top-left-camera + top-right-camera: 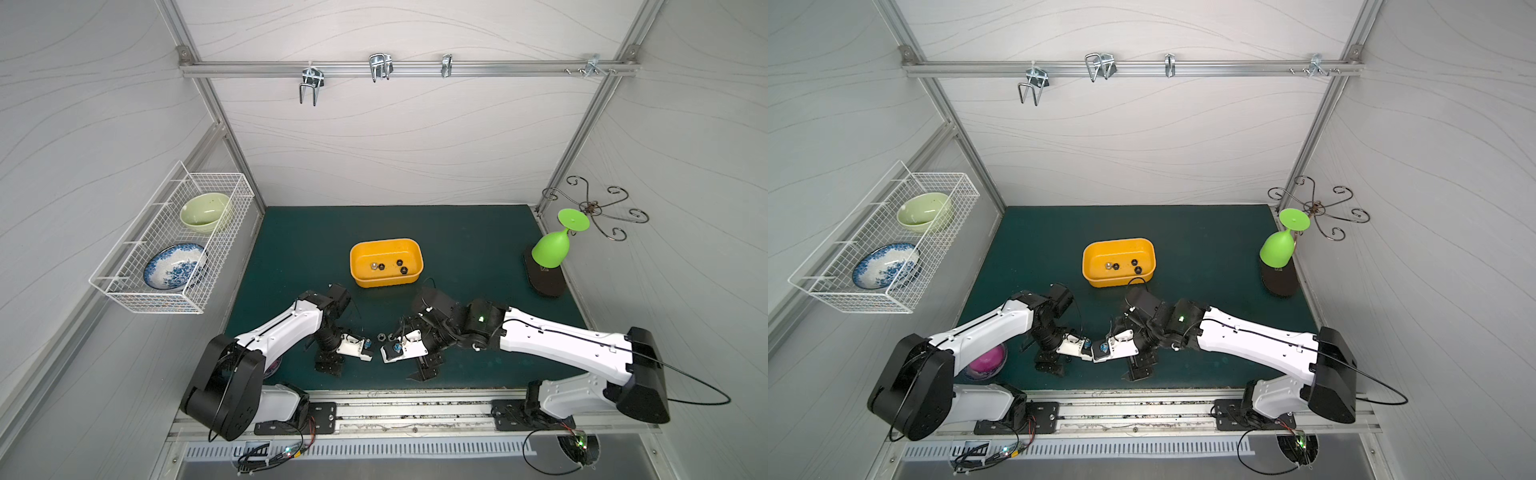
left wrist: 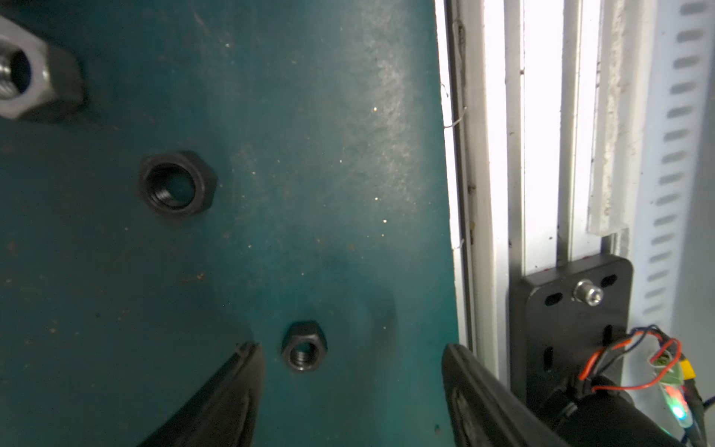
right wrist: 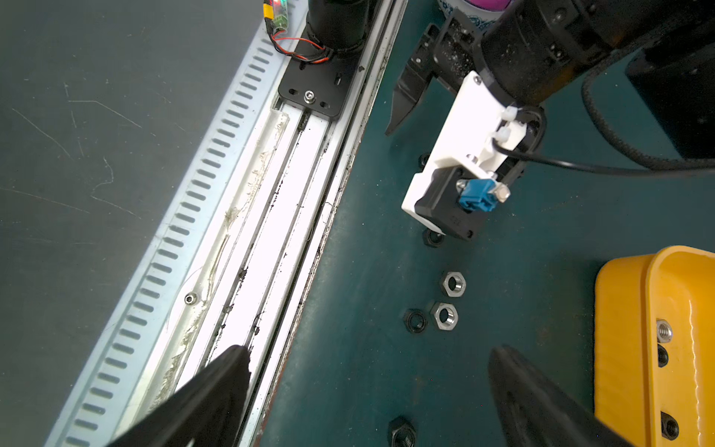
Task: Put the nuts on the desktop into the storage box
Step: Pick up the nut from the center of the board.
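Lying flat with its threaded hole up, a small black nut (image 2: 304, 351) sits on the bench (image 2: 309, 154) close to the front edge, inside the gap of the left gripper (image 2: 350, 352). It is off-centre in that gap, just beside one of the fingers (image 2: 240, 383) and well apart from the opposite one, which hangs by the front rail (image 2: 487, 154). Flat and hexagonal, it offers no long axis to line up with. The coming move therefore seems to turn on sliding the gap sideways until the nut is centred. These fingers stand apart and hold nothing. A second black nut (image 2: 177, 187) lies further in from the edge. The right gripper (image 3: 369, 352) is spread wide and empty across the same front edge, with a silver nut (image 3: 453, 283) ahead of it. That makes the left arm clearly the nearer one. The storage box (image 1: 386, 262) stands mid-bench beyond both arms, with four nuts (image 1: 381, 266) already in it.
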Robot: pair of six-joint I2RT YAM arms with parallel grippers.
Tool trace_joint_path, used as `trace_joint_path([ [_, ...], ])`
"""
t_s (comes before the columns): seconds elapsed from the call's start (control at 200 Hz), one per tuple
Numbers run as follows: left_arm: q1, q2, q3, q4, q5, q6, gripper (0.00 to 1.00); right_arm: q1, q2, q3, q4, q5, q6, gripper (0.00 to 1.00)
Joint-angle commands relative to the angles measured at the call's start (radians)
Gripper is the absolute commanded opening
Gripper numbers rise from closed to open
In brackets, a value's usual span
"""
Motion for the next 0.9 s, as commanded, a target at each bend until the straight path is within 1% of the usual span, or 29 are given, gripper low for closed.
trace_joint_path([
  [0.0,-0.007,-0.017,-0.008,0.035,-0.015,0.008,0.76,0.007,-0.015,-0.008,0.013,0.005,0.005,0.99],
  [0.115,-0.009,-0.018,-0.034,0.067,-0.023,0.013,0.74,0.007,-0.013,-0.007,0.013,0.012,0.007,0.99],
  [0.255,-0.015,-0.02,-0.082,0.116,-0.071,0.038,0.72,0.007,-0.013,-0.005,0.012,0.018,0.01,0.99],
  [0.375,-0.016,-0.023,-0.094,0.128,-0.077,0.042,0.65,0.007,-0.009,-0.004,0.01,0.021,0.014,0.99],
  [0.485,-0.016,-0.025,-0.107,0.148,-0.08,0.041,0.61,0.007,-0.007,0.001,0.009,0.025,0.016,0.99],
  [0.65,-0.016,-0.026,-0.136,0.179,-0.101,0.052,0.53,0.006,-0.003,0.006,0.005,0.027,0.016,0.99],
  [0.895,-0.016,-0.03,-0.148,0.185,-0.12,0.055,0.32,0.007,0.004,0.006,0.01,0.031,0.015,0.99],
])
